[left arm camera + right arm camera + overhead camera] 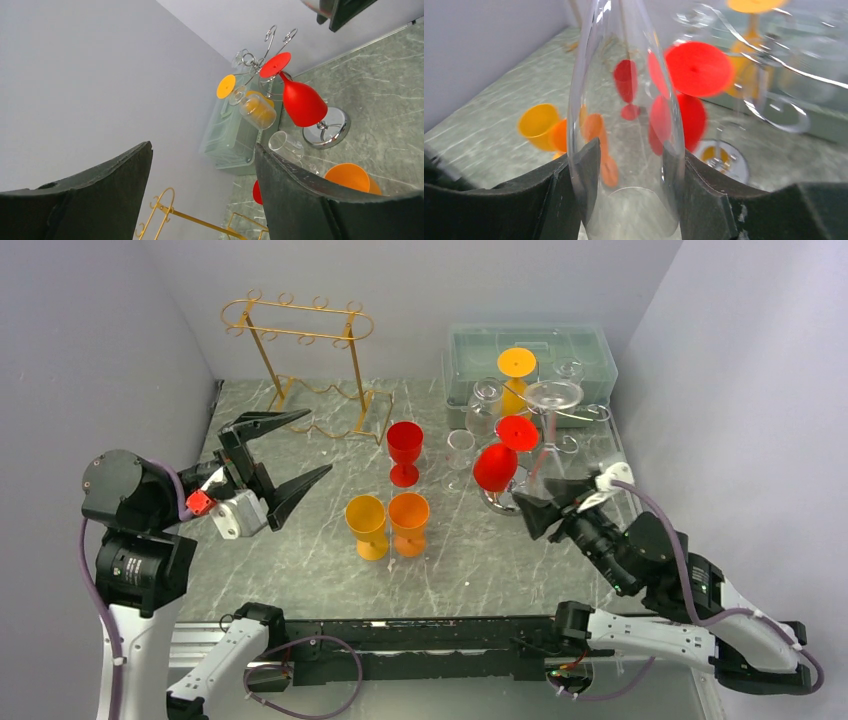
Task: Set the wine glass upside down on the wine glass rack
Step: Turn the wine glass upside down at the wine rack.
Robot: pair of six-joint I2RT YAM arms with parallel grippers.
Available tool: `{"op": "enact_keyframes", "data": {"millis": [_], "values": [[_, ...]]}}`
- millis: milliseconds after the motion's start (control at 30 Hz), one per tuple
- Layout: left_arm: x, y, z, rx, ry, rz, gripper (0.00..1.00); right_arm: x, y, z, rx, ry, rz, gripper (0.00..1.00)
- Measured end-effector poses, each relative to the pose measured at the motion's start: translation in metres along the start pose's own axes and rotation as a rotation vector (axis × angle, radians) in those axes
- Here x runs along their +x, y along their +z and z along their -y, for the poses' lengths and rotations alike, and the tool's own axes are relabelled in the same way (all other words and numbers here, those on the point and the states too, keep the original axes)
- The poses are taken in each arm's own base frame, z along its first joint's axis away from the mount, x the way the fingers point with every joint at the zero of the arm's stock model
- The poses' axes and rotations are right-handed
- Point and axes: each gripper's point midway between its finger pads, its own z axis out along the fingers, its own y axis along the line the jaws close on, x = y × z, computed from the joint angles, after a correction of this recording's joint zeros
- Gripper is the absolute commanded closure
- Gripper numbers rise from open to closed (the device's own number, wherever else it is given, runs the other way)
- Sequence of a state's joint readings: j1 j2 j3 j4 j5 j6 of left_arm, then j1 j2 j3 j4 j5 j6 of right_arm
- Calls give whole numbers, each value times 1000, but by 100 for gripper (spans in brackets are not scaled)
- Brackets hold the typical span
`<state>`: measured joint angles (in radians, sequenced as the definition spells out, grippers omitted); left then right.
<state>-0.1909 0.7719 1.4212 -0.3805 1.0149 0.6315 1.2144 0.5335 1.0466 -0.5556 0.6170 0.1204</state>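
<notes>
While the grey table (300, 570) carries the silver rack (330, 131) on its right side, your left gripper (316, 443) hangs over the left side, spread wide with nothing in it. Your right gripper (631, 155) is pinching the bowl of the clear wine glass (624, 75). Its long line runs from the rim by your wrist to the round foot. The foot points up and toward the back wall, just beside the rack's hooks, where a red glass hangs.
</notes>
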Motion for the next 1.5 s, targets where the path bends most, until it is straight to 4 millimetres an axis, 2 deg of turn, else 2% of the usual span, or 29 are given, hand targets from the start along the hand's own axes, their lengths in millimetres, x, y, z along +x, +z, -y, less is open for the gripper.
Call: {"op": "enact_keyframes", "data": {"millis": [133, 267, 367, 500, 600, 700, 833, 933, 1100, 1333, 1500], "values": [[8, 2, 3, 7, -26, -8, 21, 16, -18, 50, 219, 24, 5, 100], [14, 5, 2, 10, -44, -12, 22, 37, -31, 83, 408, 25, -27, 100], [18, 7, 1, 11, -52, -14, 22, 43, -38, 100, 514, 26, -21, 100], [20, 7, 2, 13, -56, -17, 22, 45, -39, 109, 601, 30, -8, 100], [23, 7, 3, 16, -59, -20, 23, 55, -29, 106, 655, 16, -27, 100], [26, 8, 5, 19, -61, -25, 23, 80, -17, 103, 693, -21, -67, 100], [28, 8, 6, 22, -53, -27, 23, 106, -15, 116, 777, -35, -100, 100], [31, 8, 8, 27, -56, -35, 23, 107, -16, 131, 853, 14, -76, 100], [33, 7, 9, 31, -43, -41, 24, 113, -14, 146, 866, 85, -28, 100], [35, 6, 12, 39, -41, -51, 24, 135, 11, 160, 855, 105, -103, 100], [41, 6, 15, 47, -40, -61, 24, 140, 20, 173, 847, 136, -123, 100]]}}
